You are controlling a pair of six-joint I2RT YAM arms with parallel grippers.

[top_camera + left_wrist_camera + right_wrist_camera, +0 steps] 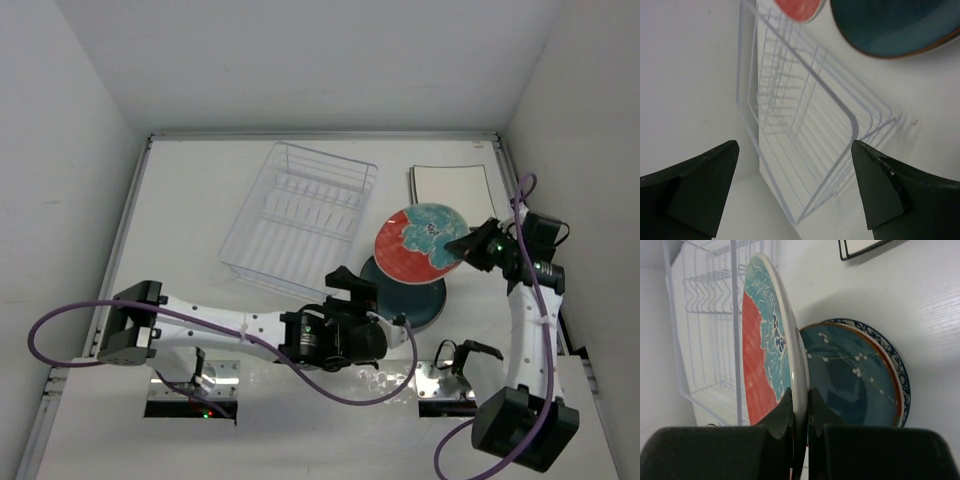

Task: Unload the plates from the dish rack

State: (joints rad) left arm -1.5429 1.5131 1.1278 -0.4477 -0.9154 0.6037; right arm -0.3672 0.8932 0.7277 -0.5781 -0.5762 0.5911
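Right gripper (800, 402) pinches red plate (765, 355) rim, plate on edge; pinch seen only in right wrist view. Top view: plate right of rack (300, 215), over teal plate (408, 298). Left gripper (794, 147) jaws wide, holding nothing.

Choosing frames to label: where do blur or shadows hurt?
Top external: sharp, evenly lit. Left wrist: left claw's fingers dark and soft; dish rack wires throw faint shadows. Right wrist: right claw dark, red-and-teal plate crisp.

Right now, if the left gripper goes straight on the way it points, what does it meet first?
Most likely the dish rack: its corner sits straight ahead of the open left gripper, though depth is unclear.
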